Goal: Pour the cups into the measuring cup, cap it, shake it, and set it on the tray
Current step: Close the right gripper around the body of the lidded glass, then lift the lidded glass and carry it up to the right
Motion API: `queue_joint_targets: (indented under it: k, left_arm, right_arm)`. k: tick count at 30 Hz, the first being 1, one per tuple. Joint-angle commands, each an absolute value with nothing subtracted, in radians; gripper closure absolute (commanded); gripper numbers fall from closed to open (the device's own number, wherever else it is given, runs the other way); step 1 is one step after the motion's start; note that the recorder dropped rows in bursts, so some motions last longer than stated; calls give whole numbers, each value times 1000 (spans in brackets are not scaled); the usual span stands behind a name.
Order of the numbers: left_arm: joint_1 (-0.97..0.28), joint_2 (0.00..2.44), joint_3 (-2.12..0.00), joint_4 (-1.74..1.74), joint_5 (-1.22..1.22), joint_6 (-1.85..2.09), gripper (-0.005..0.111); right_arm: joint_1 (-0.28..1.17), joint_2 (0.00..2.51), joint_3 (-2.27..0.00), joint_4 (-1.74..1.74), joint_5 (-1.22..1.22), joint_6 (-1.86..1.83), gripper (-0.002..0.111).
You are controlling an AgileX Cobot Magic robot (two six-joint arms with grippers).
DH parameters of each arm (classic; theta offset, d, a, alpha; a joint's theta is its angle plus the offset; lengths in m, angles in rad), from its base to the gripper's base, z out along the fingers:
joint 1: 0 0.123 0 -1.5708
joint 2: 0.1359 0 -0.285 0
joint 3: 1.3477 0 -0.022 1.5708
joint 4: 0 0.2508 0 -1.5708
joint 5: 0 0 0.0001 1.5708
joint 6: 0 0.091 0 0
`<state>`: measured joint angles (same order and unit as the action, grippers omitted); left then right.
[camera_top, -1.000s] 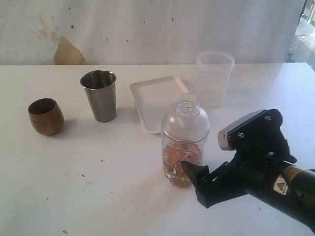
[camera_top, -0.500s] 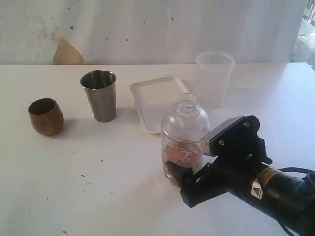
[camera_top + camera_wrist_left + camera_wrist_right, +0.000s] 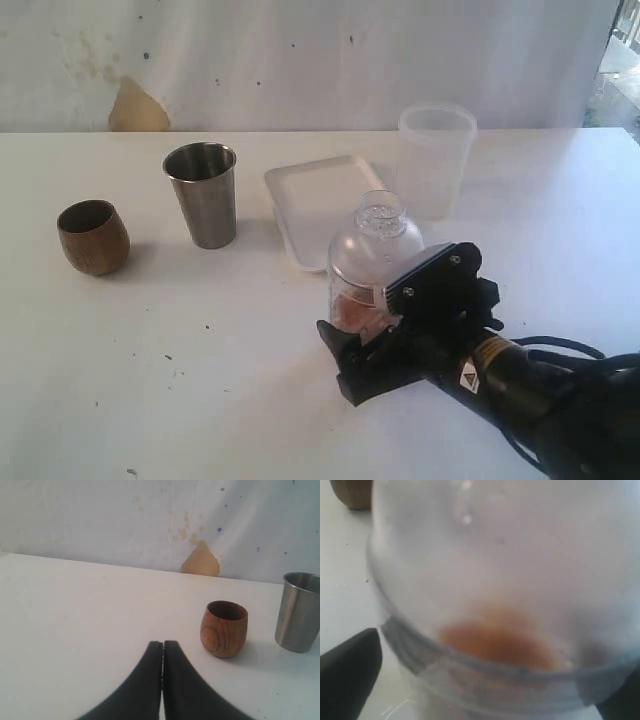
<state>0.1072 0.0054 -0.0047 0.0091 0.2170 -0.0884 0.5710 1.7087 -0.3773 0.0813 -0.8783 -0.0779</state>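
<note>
The right claw (image 3: 360,335) stands wide open around the lower part of the measuring cup (image 3: 352,303), one finger on each side; whether the pads touch its wall cannot be told. The cup stands upright on the counter (image 3: 200,380) just in front of the white tray (image 3: 300,190), not on it, with the domed cap (image 3: 375,245) on and orange-brown contents inside. The left claw (image 3: 162,650) is closed tight on nothing, well back from the wooden cup (image 3: 224,628) and steel tumbler (image 3: 299,612).
</note>
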Motion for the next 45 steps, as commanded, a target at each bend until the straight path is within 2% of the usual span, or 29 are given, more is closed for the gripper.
queue_joint_targets:
  k: [1,25,28,31,33,36,37,40,41,45]
  left_arm:
    - [108,0,0,6,203,-89,106]
    - [108,0,0,6,203,-89,106]
    - [108,0,0,6,203,-89,106]
    - [108,0,0,6,203,-89,106]
    - [108,0,0,6,203,-89,106]
    - [108,0,0,6,203,-89,106]
    - [108,0,0,6,203,-89,106]
    - [108,0,0,6,203,-89,106]
    - [108,0,0,6,203,-89,106]
    - [108,0,0,6,203,-89,106]
  right_arm:
    - [575,1755,-388,76,-971,-74,3]
    - [575,1777,-388,80,-1091,31,3]
    - [575,1777,-388,80,-1091,31,6]
    - [575,1777,-388,80,-1091,31,18]
    - [575,1777,-388,80,-1091,31,32]
    - [575,1777,-388,80,-1091,31,60]
    - [575,1777,-388,80,-1091,31,73]
    - [575,1777,-388,80,-1084,31,102]
    - [575,1777,-388,80,-1084,31,107]
    - [575,1777,-388,114,-1064,29,108]
